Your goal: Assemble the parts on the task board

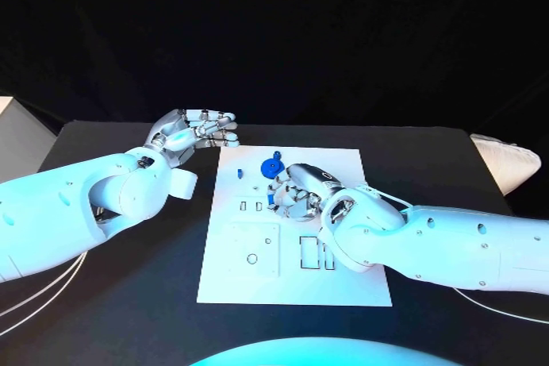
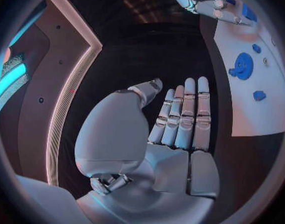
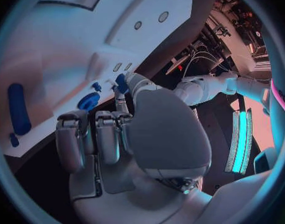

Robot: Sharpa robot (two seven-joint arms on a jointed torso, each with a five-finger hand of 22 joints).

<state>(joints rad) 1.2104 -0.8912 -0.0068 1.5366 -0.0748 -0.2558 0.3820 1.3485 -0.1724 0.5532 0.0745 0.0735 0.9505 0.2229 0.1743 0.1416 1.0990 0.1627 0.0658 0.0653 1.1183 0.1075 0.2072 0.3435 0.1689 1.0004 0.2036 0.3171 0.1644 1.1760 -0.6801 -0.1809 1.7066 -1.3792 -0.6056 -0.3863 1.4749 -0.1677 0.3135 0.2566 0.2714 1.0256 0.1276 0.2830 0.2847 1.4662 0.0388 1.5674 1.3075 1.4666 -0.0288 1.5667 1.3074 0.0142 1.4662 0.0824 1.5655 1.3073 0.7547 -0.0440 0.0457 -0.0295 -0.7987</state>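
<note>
Task board (image 1: 246, 263) lies flat mid-tabletop (image 1: 114, 302), white plate with outlined slots and small holes. Right hand (image 1: 300, 195) is over the board's middle, fingers curled down toward the surface just below the big round blue part (image 1: 272, 168); the right wrist view shows its fingers (image 3: 108, 134) bent in side by side, with a small blue part (image 3: 121, 82) right at the thumb tip (can't tell whether it's actually pinched or just touched, so its state stays undetermined). In that view a small blue gear-like part (image 3: 88, 101) stands on the board just beside the fingers, and a long blue part (image 3: 18, 108) lies flat further along the board near its edge. Left hand (image 1: 197, 131) hangs above the tabletop off the board's far left corner, not touching the board; from the head view its fingers look loosely curled, but the left wrist view shows the fingers (image 2: 183, 114) straight and lying side by side, thumb apart, nothing in the palm. The left wrist view also shows the round blue part (image 2: 243, 65) on the board with two smaller blue parts (image 2: 259, 95) close beside it. A tiny blue part (image 1: 240, 174) sits left of the round one, near the board's left edge.
</note>
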